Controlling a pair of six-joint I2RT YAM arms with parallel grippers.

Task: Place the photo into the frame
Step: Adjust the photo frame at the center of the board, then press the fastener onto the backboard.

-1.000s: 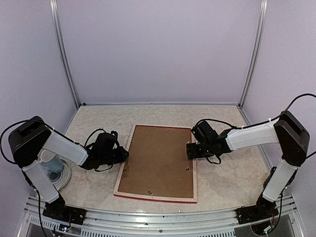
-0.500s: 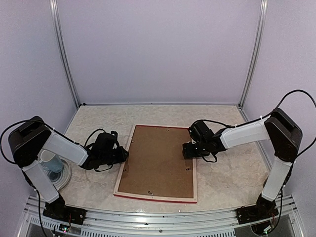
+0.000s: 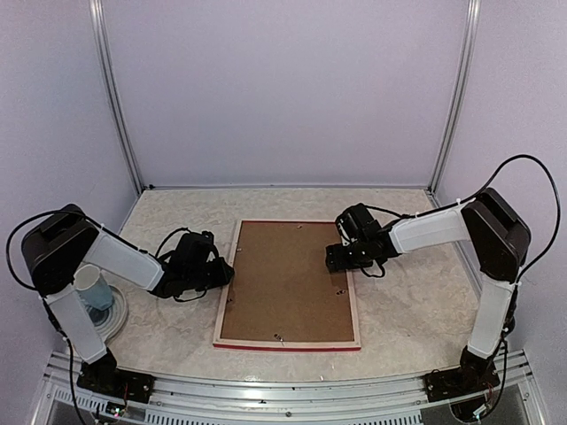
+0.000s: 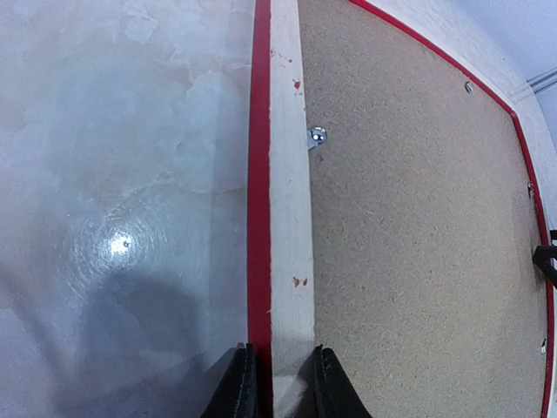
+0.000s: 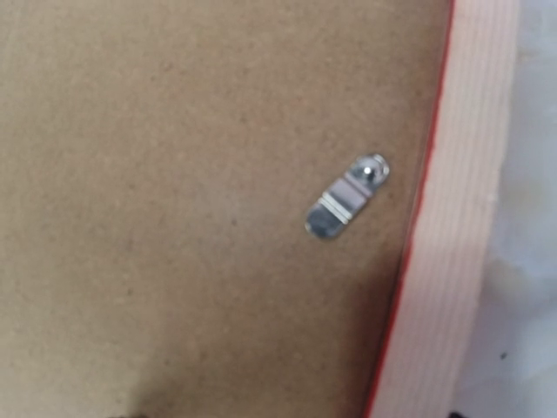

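**Two arms at a face-down frame, photo out of sight**

Overhead view: the frame [image 3: 283,340] lies back-up in the lower middle of the picture, on the marbled table [image 3: 407,310]. Its pale wood rails run round a brown backing panel [image 3: 285,283]. I cannot see the photo anywhere, since the panel covers the whole opening. The left gripper [image 3: 227,275] meets the frame's left rail at about mid-height, but its fingers are too small and dark to read here. The right gripper [image 3: 335,258] sits over the upper part of the right rail. Its body hides the fingers, so I cannot tell whether it touches the frame. At the far left, a pale cup [image 3: 93,288] on a white round base [image 3: 113,320] is half hidden behind the left arm.

Left wrist view: the left gripper [image 4: 283,387] is cut off at the bottom edge. Its two black fingers [image 4: 239,383] pinch the frame's [image 4: 290,174] wood rail, one on the red outer edge and one on the panel [image 4: 418,218] side. A metal clip [image 4: 317,137] sits near the top. Glare washes out the table [image 4: 130,174] on the left.

Right wrist view: the picture is blurred and close. The panel [image 5: 191,174] fills most of it, with one clip [image 5: 346,197] right of centre and the frame's rail [image 5: 452,218] running down the right. No finger shows properly. The pincer stands wide apart with nothing between its jaws.
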